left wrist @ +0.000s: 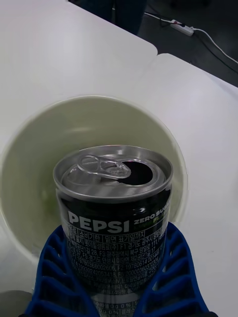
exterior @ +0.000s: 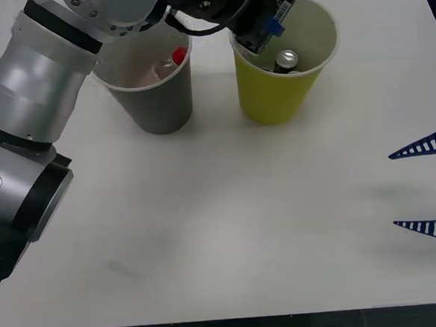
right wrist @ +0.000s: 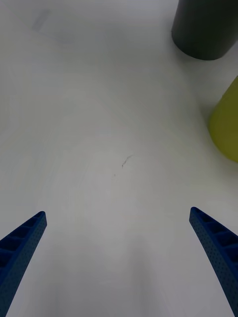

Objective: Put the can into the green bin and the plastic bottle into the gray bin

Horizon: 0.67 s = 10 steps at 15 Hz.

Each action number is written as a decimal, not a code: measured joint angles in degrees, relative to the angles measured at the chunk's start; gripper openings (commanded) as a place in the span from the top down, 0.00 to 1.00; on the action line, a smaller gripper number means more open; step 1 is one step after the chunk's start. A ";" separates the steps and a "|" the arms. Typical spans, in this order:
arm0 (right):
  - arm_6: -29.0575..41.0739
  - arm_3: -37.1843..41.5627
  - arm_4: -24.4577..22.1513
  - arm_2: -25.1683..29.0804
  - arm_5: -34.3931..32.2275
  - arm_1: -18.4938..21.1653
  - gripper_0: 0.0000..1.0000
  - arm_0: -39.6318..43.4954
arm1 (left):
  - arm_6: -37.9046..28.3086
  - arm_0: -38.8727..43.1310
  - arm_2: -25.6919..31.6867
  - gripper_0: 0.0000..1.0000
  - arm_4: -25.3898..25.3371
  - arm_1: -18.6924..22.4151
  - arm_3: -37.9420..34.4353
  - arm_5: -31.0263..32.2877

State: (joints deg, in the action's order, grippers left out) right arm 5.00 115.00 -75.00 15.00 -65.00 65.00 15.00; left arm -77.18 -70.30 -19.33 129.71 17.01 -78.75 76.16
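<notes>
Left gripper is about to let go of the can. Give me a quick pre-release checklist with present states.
1. Left gripper shut on the can: ok.
2. Can upright: no, tilted, tab end up.
3. Can over the green bin opening, not its rim: ok.
4. Plastic bottle already in the gray bin: ok.
5. Right gripper open, parked well away from both bins: ok.
6. Drop height to the bin floor: cannot tell.
</notes>
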 measured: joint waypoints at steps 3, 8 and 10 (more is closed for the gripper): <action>0.00 0.00 0.00 0.00 0.00 0.00 0.00 0.00 | 0.00 -1.54 -2.26 1.00 2.45 -1.84 4.58 -5.72; 0.00 0.00 0.00 0.00 0.00 0.00 0.00 0.00 | 0.01 -1.77 -3.60 1.00 3.59 -3.99 7.91 -11.22; 0.00 0.00 0.00 0.00 0.00 0.00 0.00 0.00 | 0.01 -1.77 -3.61 0.09 3.63 -3.96 7.92 -11.22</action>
State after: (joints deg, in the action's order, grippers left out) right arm 5.00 115.00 -75.00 15.00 -65.00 65.00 15.00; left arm -77.17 -72.07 -22.94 133.34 13.05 -70.83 64.94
